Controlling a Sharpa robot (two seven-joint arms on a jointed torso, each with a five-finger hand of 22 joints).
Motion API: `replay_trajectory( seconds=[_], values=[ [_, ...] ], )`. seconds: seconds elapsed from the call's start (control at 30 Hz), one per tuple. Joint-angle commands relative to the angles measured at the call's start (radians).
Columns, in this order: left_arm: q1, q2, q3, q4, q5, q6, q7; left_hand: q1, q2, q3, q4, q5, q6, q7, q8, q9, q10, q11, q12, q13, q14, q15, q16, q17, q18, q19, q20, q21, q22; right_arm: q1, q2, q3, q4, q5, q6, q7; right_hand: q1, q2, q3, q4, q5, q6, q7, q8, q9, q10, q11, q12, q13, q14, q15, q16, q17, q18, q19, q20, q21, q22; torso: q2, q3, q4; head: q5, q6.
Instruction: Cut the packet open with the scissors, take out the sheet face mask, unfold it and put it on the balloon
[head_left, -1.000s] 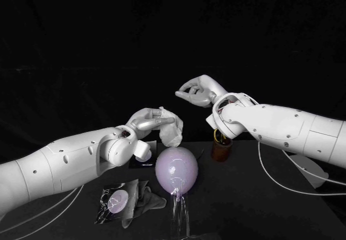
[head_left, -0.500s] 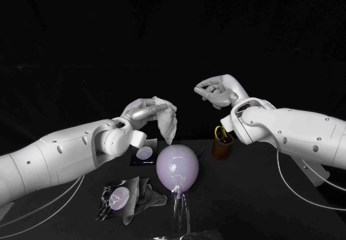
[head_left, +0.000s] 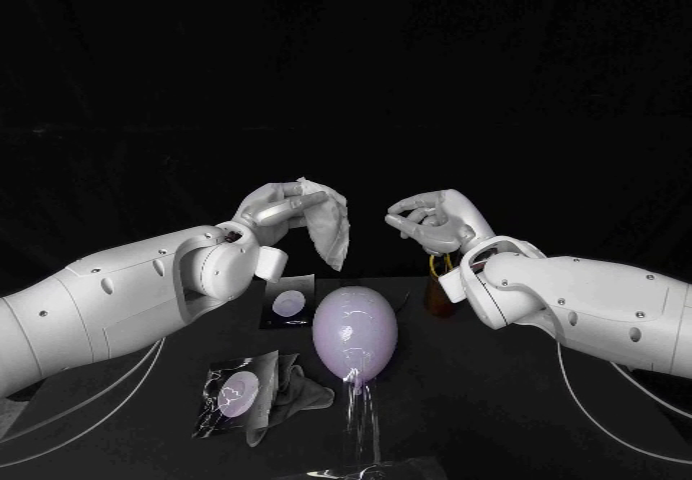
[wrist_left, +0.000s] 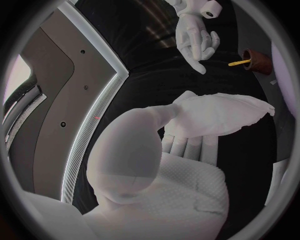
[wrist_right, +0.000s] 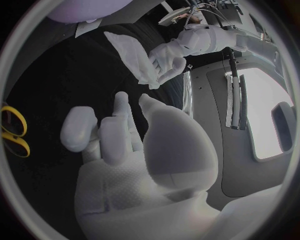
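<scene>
white mask (head_left: 329, 225), lilac balloon (head_left: 353, 333), yellow-handled scissors (wrist_right: 15, 131)

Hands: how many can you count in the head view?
2. The left hand, left of centre, holds the sheet mask; the right hand, right of centre, is curled, empty.

Left hand (head_left: 277, 213) holds up the sheet face mask (head_left: 330, 228).
Right hand (head_left: 431, 220) curled and empty near it; balloon (head_left: 355, 333) below on black table (head_left: 476, 405), packet (head_left: 237, 396) beside it.
</scene>
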Motion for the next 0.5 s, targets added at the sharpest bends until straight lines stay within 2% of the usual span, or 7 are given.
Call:
replay_trajectory(
  seconds=[0.03, 0.23, 0.33, 0.5],
  values=[
    [0.007, -0.003, 0.003, 0.003, 0.02, 0.004, 0.01, 0.009, 0.0, 0.004, -0.002, -0.001, -0.005, 0.002, 0.006, 0.027, 0.01, 0.001, -0.005, -0.001, 0.01, 0.0, -0.005, -0.002, 0.006, 0.007, -0.001, -0.005, -0.002, -0.012, 0.005, 0.0, 0.012, 0.015, 0.032, 0.012, 0.008, -0.001, -0.002, -0.007, 0.006, 0.001, 0.0, -0.004, -0.002, 0.009, 0.002, 0.014, 0.008, 0.01, -0.001, 0.016, 0.02, -0.022, 0.011, -0.001, 0.025, 0.103, -0.001, -0.0003, 0.0009, -0.002, 0.0],
    [0.013, -0.011, 0.006, 0.008, 0.02, 0.02, 0.007, 0.014, 0.003, 0.004, -0.003, 0.0, -0.009, 0.004, 0.008, 0.031, 0.008, 0.005, -0.038, -0.002, 0.004, 0.002, -0.033, -0.016, 0.006, 0.045, -0.008, 0.0, -0.006, -0.038, 0.027, -0.001, 0.023, 0.017, 0.024, -0.041, 0.019, -0.002, -0.004, -0.018, 0.056, 0.011, -0.004, -0.004, -0.008, 0.015, -0.002, 0.132, 0.096, 0.051, -0.004, 0.102, 0.126, -0.045, 0.063, -0.004, 0.155, 0.161, -0.001, 0.0, -0.0003, 0.0, 0.0],
    [0.015, -0.015, 0.006, 0.012, 0.02, 0.031, 0.007, 0.014, 0.007, 0.006, 0.0, 0.0, -0.014, 0.005, 0.01, 0.034, -0.008, 0.011, -0.062, -0.003, -0.018, 0.008, -0.056, -0.027, 0.003, 0.049, -0.005, -0.008, -0.013, -0.047, 0.041, -0.001, 0.024, 0.022, 0.027, -0.063, 0.019, -0.008, -0.008, -0.024, 0.054, 0.004, 0.0, -0.009, -0.012, 0.058, 0.0, 0.266, 0.212, 0.061, -0.002, 0.125, 0.156, -0.05, 0.073, -0.003, 0.184, 0.175, 0.0, 0.0002, 0.0003, -0.001, -0.001],
    [0.015, -0.02, 0.006, 0.018, 0.019, 0.041, 0.007, 0.009, 0.011, 0.011, 0.012, 0.0, -0.026, 0.005, 0.021, 0.046, -0.024, 0.018, -0.091, -0.003, -0.033, 0.023, -0.082, -0.042, -0.005, -0.008, 0.013, -0.062, -0.045, -0.058, 0.069, -0.001, 0.017, 0.029, 0.027, -0.083, 0.011, -0.014, -0.022, -0.024, 0.049, -0.022, 0.008, -0.021, -0.02, 0.063, 0.009, 0.357, 0.291, 0.062, 0.006, 0.136, 0.168, -0.051, 0.073, 0.003, 0.193, 0.183, 0.0, 0.0005, 0.0008, -0.004, 0.001]
  ],
)
